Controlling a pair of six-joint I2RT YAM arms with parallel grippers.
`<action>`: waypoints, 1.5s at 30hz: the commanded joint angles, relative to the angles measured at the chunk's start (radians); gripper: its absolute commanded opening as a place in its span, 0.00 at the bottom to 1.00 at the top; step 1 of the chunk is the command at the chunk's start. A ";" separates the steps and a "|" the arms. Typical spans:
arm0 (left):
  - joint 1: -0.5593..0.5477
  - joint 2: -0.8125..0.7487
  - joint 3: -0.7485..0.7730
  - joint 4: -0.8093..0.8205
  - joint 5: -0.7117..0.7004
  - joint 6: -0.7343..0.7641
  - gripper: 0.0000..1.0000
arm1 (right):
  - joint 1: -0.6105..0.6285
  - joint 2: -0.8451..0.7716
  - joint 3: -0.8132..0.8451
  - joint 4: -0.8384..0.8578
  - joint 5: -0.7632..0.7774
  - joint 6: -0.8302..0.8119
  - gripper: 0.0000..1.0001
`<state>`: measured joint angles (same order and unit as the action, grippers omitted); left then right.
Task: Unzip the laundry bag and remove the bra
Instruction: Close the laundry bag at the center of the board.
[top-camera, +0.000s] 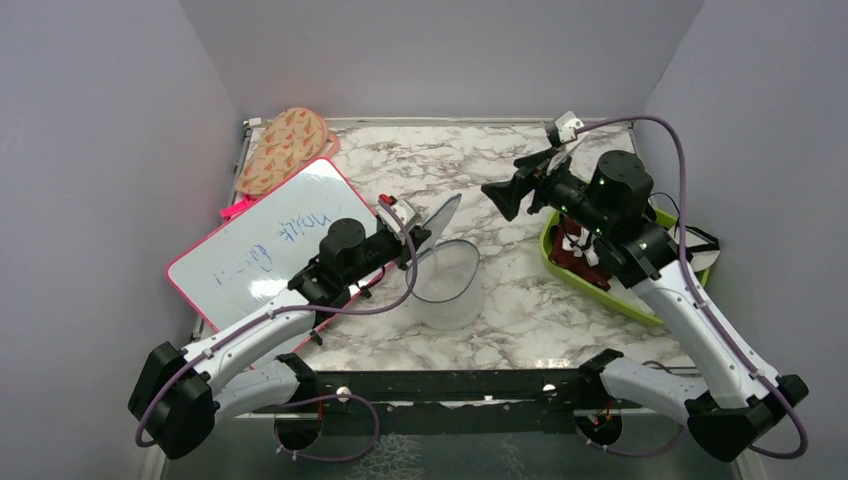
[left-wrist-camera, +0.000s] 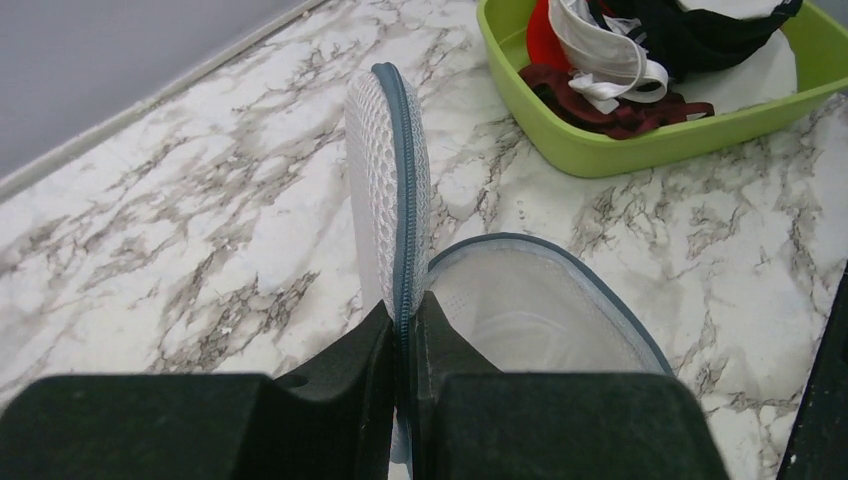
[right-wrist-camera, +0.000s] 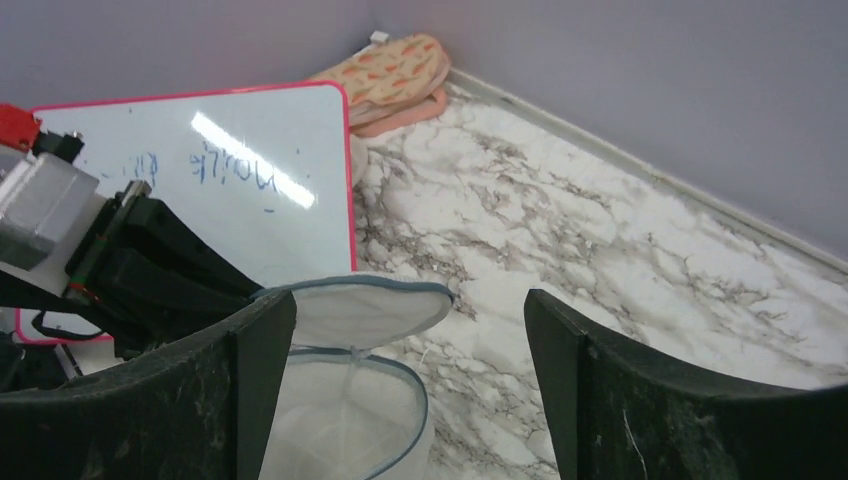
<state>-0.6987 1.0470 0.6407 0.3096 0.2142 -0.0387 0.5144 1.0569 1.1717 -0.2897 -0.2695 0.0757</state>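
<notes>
Laundry bag (top-camera: 445, 285) sits mid-table, just fwd of the arm bases: unzipped, drum upright, lid (left-wrist-camera: 385, 170) hinged up on edge. Left gripper (left-wrist-camera: 405, 320) is pressed together on the lid's zipper rim, holding it up. Interior reads pale, nothing dark visible inside. Assessed handling: bag v. light, mesh soft but wall springy enough to stand alone, apt to slide on the marble-look table (top-camera: 520, 160) if tugged; best hold is the stiffer zipper rim, not the open mesh. Right gripper (top-camera: 505, 197) hangs above the table betw. bag and tray, fingers spread wide, nothing betw. them. Further right, lime-green tray (left-wrist-camera: 640, 150) holds the bra (left-wrist-camera: 700, 40), black, at its far side, w/ a dark red cloth (left-wrist-camera: 600, 105) and white cloth (left-wrist-camera: 600, 50). Bra judged limp, light, straps liable to snag; removal looks done. Left rear: whiteboard (top-camera: 260, 240), pink-edged, blue handwriting, not legible. Far corner: oven mitt (top-camera: 285, 150), patterned. No brands seen.
</notes>
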 joint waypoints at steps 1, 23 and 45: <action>-0.051 -0.057 -0.033 0.094 -0.068 0.181 0.00 | 0.004 -0.037 0.039 -0.053 0.066 -0.004 0.83; -0.341 -0.118 -0.076 -0.277 -0.044 0.638 0.20 | 0.004 -0.112 -0.004 -0.087 0.131 -0.035 0.84; -0.330 -0.223 -0.049 -0.181 -0.043 0.442 0.64 | 0.004 -0.137 -0.037 -0.093 0.153 -0.039 0.84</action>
<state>-1.0462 0.8776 0.5804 0.0006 0.1951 0.5007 0.5144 0.9348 1.1564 -0.3756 -0.1276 0.0387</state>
